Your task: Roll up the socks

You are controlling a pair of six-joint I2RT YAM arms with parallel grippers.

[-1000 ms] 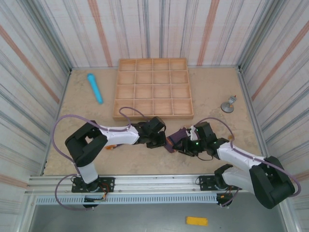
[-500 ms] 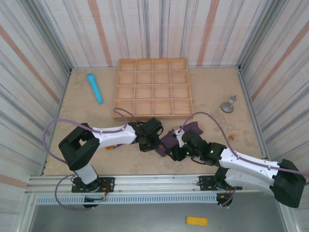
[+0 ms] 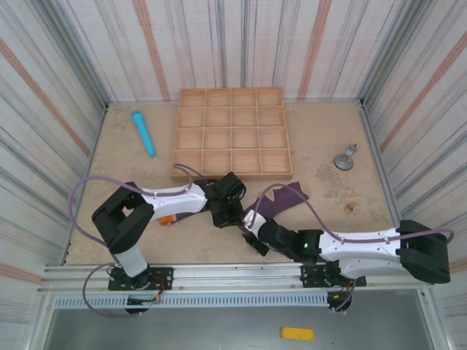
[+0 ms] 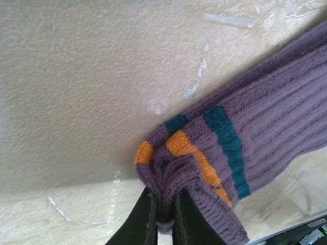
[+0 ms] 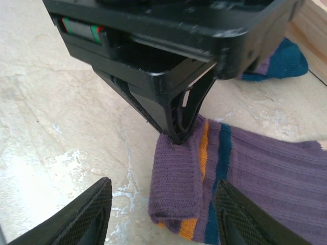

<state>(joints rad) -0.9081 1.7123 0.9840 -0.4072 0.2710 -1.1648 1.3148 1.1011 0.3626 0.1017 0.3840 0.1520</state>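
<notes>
A purple sock with orange and teal bands lies stretched on the table in front of the tray. My left gripper is shut on its bunched cuff, and from above this gripper sits at the sock's left end. In the right wrist view the left gripper's fingertips pinch the cuff, which is folded over onto the sock. My right gripper stands open, straddling that folded cuff without touching it; from above it is just near of the cuff. A teal toe shows behind.
A wooden compartment tray stands at the back middle. A light blue cylinder lies at the back left. A small grey metal piece and a tiny orange ring sit at the right. An orange bit lies under the left arm.
My right arm has swung left and toward the near edge, bringing its gripper to the cuff. The sock now lies drawn out toward the right. The left gripper has kept its hold.
</notes>
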